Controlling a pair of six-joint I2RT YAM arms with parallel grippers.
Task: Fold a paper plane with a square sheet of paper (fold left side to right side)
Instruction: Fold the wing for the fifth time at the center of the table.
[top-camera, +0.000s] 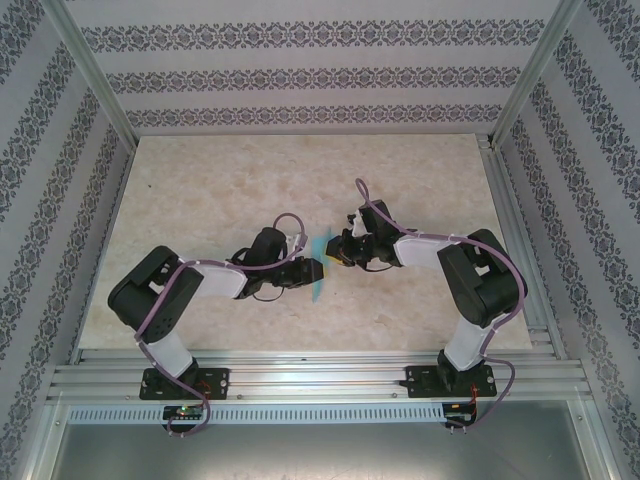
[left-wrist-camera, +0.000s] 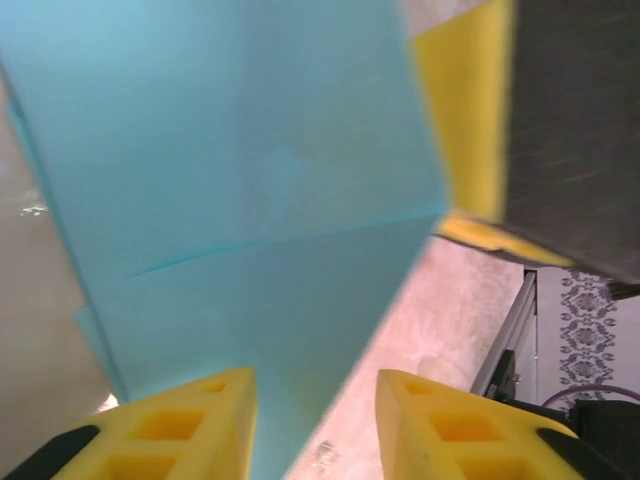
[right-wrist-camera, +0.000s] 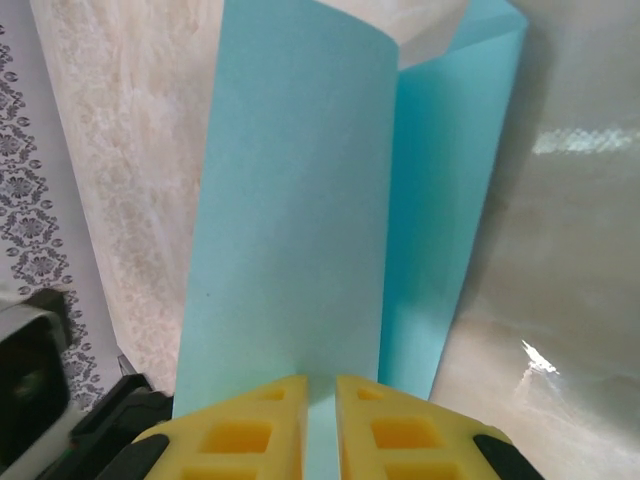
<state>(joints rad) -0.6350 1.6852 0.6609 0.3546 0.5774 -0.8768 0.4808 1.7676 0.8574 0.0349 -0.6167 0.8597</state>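
**Two Arms Meet Over Folded Blue Paper at Mid-Table**

From the overhead camera, the left gripper (top-camera: 311, 269) and the right gripper (top-camera: 338, 257) face each other close together a little below the centre of the frame, over a pale marbled table (top-camera: 200, 190). Between them stands the blue paper (top-camera: 322, 246), seen as a thin, nearly vertical cyan sliver on edge. Patterned wallpaper (top-camera: 300, 80) lines the enclosure across the top and down both sides.

In the left wrist camera, the blue paper (left-wrist-camera: 250, 200) covers the upper left and centre of the frame, a crease running across its middle. Its lower part drops into the gap of the left gripper (left-wrist-camera: 315, 400), whose yellow fingers (left-wrist-camera: 190, 420) rise from the bottom edge, standing apart and not pressing the sheet. At the upper right, a yellow pad (left-wrist-camera: 470, 110) of the right gripper meets the paper's right-hand corner.

In the right wrist camera, the blue paper (right-wrist-camera: 290, 200) rises as a tall, narrow folded strip from bottom centre to the top edge, with a second layer showing to its right. The right gripper (right-wrist-camera: 320, 400) has its fingers drawn close, pinching the strip's lower end between them. The table (right-wrist-camera: 570, 250) gleams at the right of the frame.
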